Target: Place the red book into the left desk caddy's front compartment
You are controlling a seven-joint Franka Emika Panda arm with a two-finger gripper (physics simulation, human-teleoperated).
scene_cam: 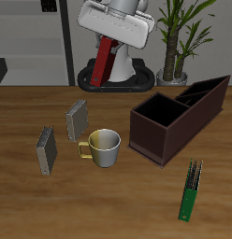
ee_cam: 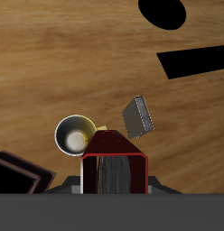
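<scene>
Jaws grip book (scene_cam: 107,58) high behind caddy (scene_cam: 179,117); we judge it rigid, light, slippery-covered: keep hold across both covers.

I see the table (scene_cam: 34,201) from the front and from high up — my robot stands at the far side. My other camera sits on the gripper (ee_cam: 114,176), looks straight down and is turned half round. Both show the mug (scene_cam: 104,147) and one grey book (scene_cam: 77,119).

Even, soft light; sharp renders.
</scene>
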